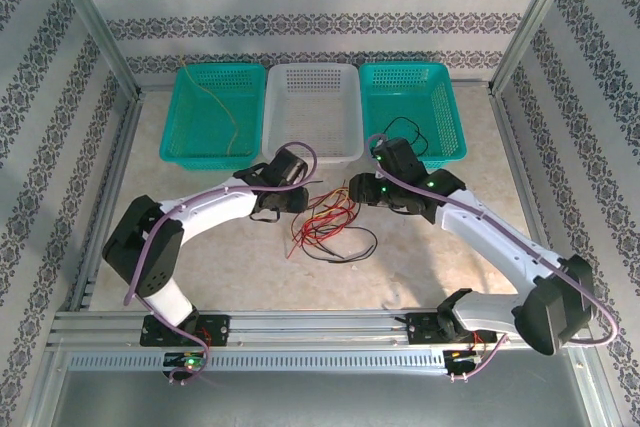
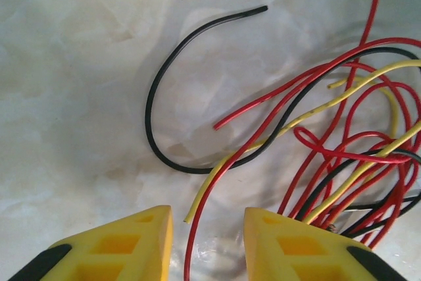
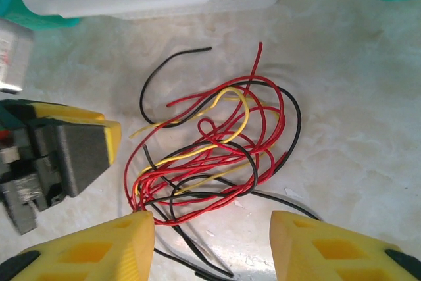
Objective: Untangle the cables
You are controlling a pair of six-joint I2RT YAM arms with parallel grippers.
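The cables [image 1: 325,227] lie as a tangle of thin red, yellow and black wires on the marble table, between my two grippers. My left gripper [image 1: 290,199] hovers at the tangle's left edge. In the left wrist view its jaws [image 2: 207,228] stand open; a red wire [image 2: 197,228] and a yellow wire's end [image 2: 191,215] run into the gap, unpinched. A loose black wire [image 2: 154,77] curves away to the left. My right gripper [image 1: 357,190] hangs over the tangle [image 3: 217,149], and its jaws [image 3: 212,228] are open and wide, holding nothing.
Three baskets stand along the back: a teal one [image 1: 180,117] with a yellow wire [image 1: 215,107] inside, a white one [image 1: 270,112], and a teal one [image 1: 452,112] with a black wire [image 1: 405,137] inside. A finger [image 3: 79,149] of my left gripper is close by in the right wrist view.
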